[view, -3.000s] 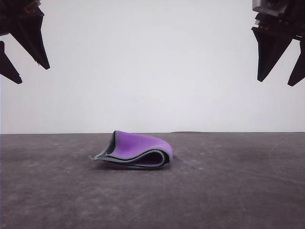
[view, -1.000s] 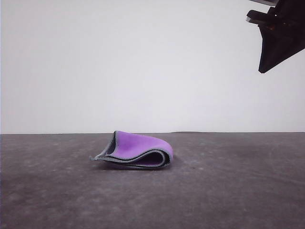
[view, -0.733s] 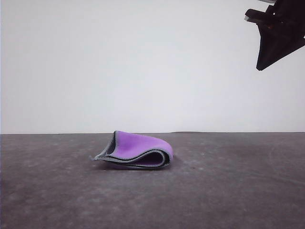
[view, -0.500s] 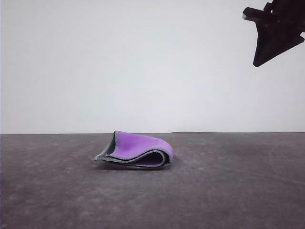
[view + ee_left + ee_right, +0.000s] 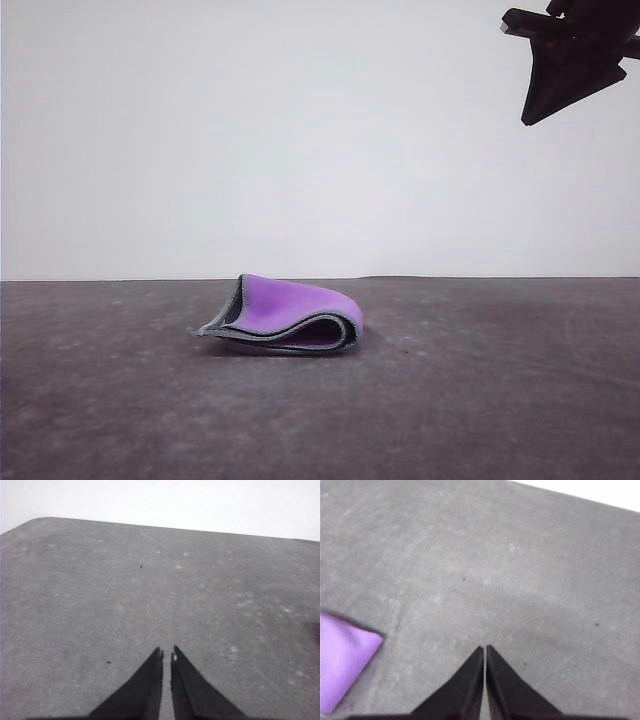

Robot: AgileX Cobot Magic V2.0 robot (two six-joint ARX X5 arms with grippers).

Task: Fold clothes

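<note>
One cloth lies folded on the grey table, purple face out, its upper layer bulging rather than flat; the right hand hangs high above, well to the right. From the left wrist, the left hand shows fingers pressed together, empty, over bare table. From the right wrist, the right hand is likewise closed on nothing, a purple corner nearby. Unpressed, the thick fold could spring open.

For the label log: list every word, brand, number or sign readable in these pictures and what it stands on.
None: no readable text on the cloth, the table, the left pincer or the right pincer.
</note>
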